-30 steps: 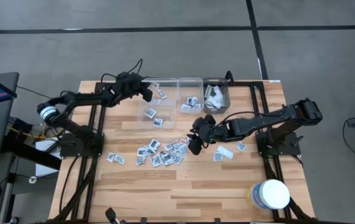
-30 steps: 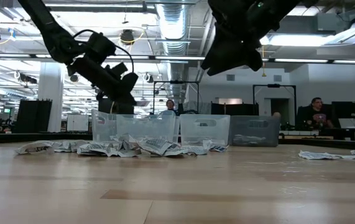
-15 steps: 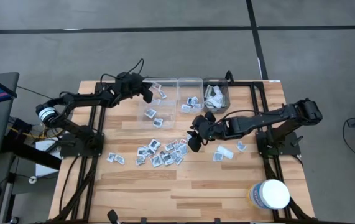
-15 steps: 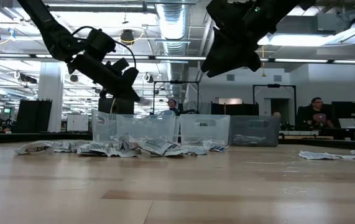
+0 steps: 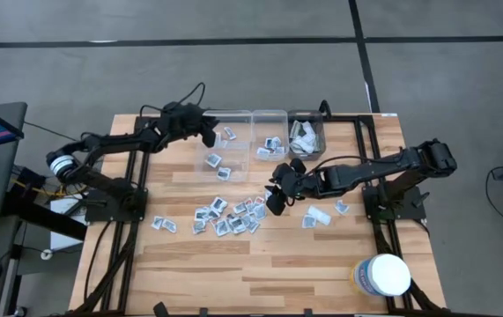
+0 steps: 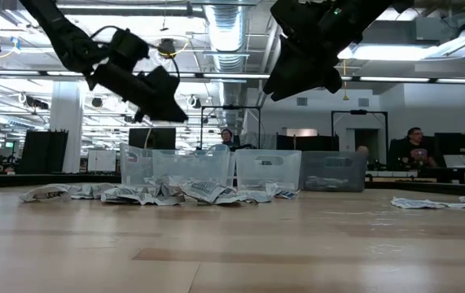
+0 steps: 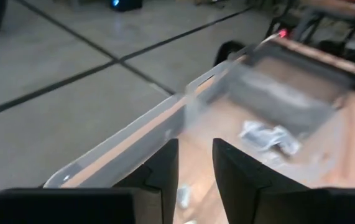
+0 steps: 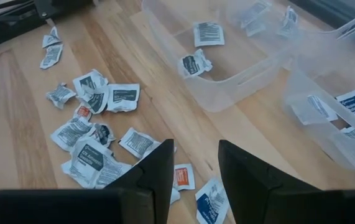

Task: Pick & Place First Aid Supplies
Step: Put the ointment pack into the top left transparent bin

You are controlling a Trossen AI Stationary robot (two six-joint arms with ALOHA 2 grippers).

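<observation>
High view: our two end effectors above the tabletop.
Our left end effector (image 5: 209, 136), fingers apart, hovers over the clear plastic bin (image 5: 225, 151); right end effector (image 5: 273, 201), fingers apart, hovers beside scattered white square packets (image 5: 225, 216).

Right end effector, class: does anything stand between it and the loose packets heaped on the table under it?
Nothing visible does. The right end effector hangs open above the packet pile, with only clear air between its fingers and the packets on the table.
</observation>
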